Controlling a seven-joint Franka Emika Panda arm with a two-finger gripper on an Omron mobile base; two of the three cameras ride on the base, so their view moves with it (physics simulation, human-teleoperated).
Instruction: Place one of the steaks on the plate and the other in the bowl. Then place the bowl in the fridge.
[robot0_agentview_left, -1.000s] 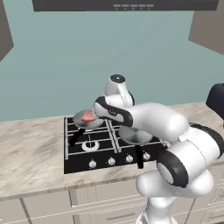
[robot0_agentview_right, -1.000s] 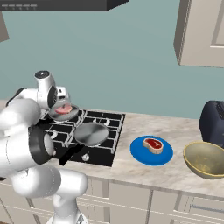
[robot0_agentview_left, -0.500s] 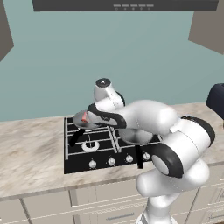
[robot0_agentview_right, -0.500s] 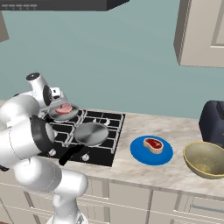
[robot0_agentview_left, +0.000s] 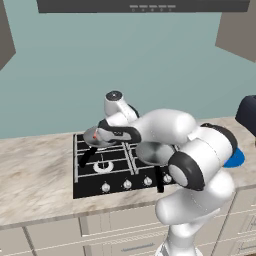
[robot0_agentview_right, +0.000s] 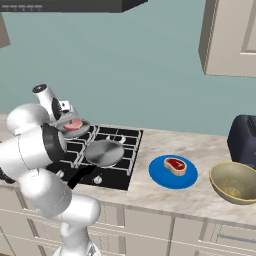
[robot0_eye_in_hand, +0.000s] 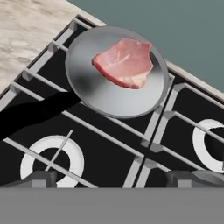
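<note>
Spread wide and holding nothing, the gripper (robot0_eye_in_hand: 112, 177) hovered above the black stove (robot0_eye_in_hand: 131, 144), its two dark fingertips (robot0_eye_in_hand: 39, 178) low in the hand view and apart from the pale pink steak (robot0_eye_in_hand: 124, 61), which lay in a grey frying pan (robot0_eye_in_hand: 105, 94) on a rear burner. A second frying pan (robot0_agentview_right: 104, 152) sat on the front grate. The red steak (robot0_agentview_right: 174, 165) rested on the blue plate (robot0_agentview_right: 160, 179) on the counter (robot0_agentview_right: 165, 197), with the olive bowl (robot0_agentview_right: 235, 181) just beside the plate.
</note>
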